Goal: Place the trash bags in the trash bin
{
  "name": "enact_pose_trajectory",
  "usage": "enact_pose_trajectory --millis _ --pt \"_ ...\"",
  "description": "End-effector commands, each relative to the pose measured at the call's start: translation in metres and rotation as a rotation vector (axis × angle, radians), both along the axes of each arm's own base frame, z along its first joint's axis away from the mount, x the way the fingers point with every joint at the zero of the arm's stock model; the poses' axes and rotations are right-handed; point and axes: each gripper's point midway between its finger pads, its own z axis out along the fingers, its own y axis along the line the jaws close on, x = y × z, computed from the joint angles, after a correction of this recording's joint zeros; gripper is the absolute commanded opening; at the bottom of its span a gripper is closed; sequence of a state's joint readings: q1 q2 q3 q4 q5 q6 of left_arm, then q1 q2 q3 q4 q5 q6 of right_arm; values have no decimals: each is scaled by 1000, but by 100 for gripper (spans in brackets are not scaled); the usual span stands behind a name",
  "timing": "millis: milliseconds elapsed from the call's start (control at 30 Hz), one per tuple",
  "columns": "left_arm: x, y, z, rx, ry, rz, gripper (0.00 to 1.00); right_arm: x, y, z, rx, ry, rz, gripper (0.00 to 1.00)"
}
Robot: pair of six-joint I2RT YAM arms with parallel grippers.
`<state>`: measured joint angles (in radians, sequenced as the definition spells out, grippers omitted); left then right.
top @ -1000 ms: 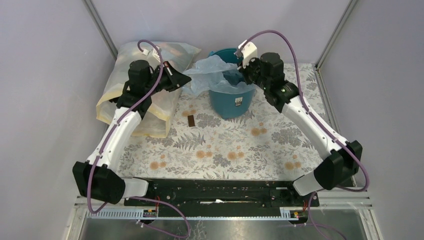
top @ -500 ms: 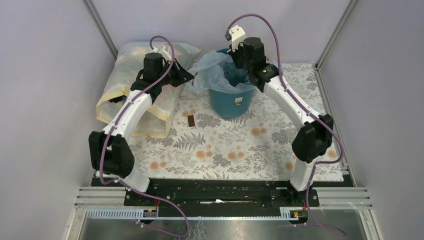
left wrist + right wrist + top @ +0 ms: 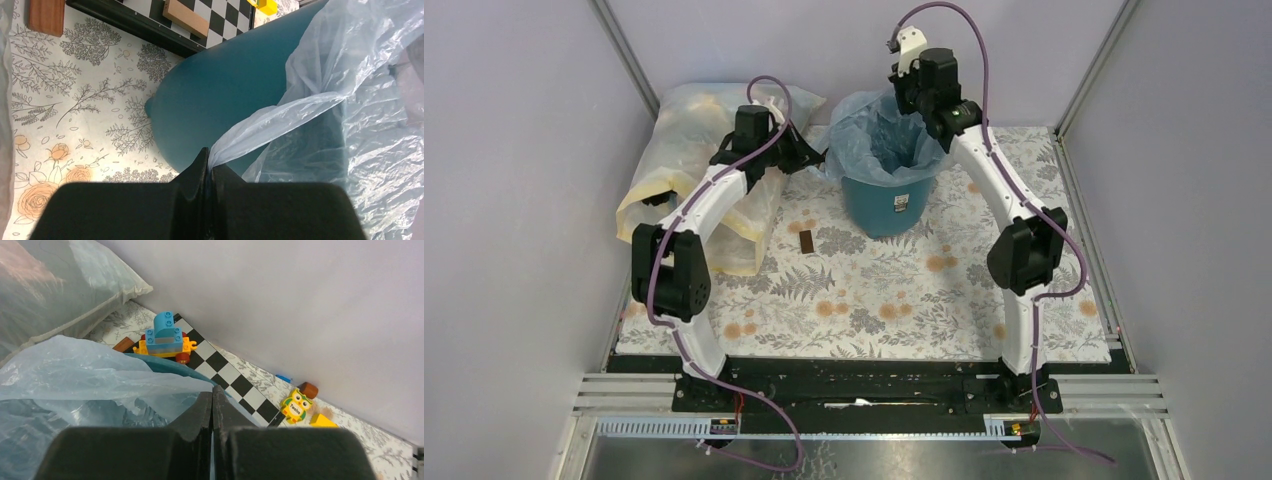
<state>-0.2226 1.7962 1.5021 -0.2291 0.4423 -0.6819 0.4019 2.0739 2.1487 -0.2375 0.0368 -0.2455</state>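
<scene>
Trash bag (image 3: 886,135): pale blue and crinkly, it was spread open over the mouth of the trash bin, sagging inside it. Its edges stood up above the rim, and one corner was pulled out past the bin's left side.
Trash bin (image 3: 886,208): the teal bucket stood upright at the middle of the tabletop's far edge, with its white label (image 3: 901,203) facing the near edge.
Left hand (image 3: 207,154): its fingers were pressed together on a twisted strip of the bag's left edge. It was just left of the bin's wall and not touching it.
Right hand (image 3: 212,390): its fingers were closed with a thin fold of the bag's far-right edge pinched between them, above the bin's far rim.
Sack (image 3: 674,190): large, yellowish and clear, it lay in the far left corner of the tabletop, under the left arm.
Brown block (image 3: 807,241): small and dark, it lay flat on the cloth just to the near left of the bin and apart from it.
Behind the bin: a black-and-white checkered board (image 3: 235,377) lay along the far edge. A blue-and-yellow brick toy (image 3: 165,337) sat at one end of it and a yellow owl figure (image 3: 296,406) at the other.
Tabletop (image 3: 874,300): it was covered with a grey leaf-and-flower print.
</scene>
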Motion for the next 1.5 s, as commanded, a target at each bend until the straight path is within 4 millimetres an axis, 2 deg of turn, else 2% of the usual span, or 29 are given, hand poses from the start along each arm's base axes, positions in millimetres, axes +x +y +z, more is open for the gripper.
enact_pose_trajectory --millis 0,200,433,633,867,1100,1200,1300,1467 --pt "14 -1 15 -8 -57 -18 3 17 -19 21 57 -21 19 0" --pt "21 -7 13 -30 -71 -35 6 35 -29 4 136 33 56 0" --pt "34 -13 13 -53 -82 -50 14 47 -45 -11 239 99 70 1" --pt "44 -18 -1 -67 -58 -63 10 52 -62 -34 365 203 70 3" --pt "43 -25 -26 -85 -1 -100 0 40 -69 -61 621 421 190 0" --pt "29 -27 -36 -83 27 -128 0 20 -68 -84 666 526 183 0" --pt "20 -27 -32 -82 23 -135 0 14 -70 -81 667 531 175 0" --pt "10 -29 -27 -89 14 -142 0 10 -79 -67 653 502 135 14" --pt "1 -28 -18 -97 -5 -145 0 12 -143 -30 594 388 -185 50"
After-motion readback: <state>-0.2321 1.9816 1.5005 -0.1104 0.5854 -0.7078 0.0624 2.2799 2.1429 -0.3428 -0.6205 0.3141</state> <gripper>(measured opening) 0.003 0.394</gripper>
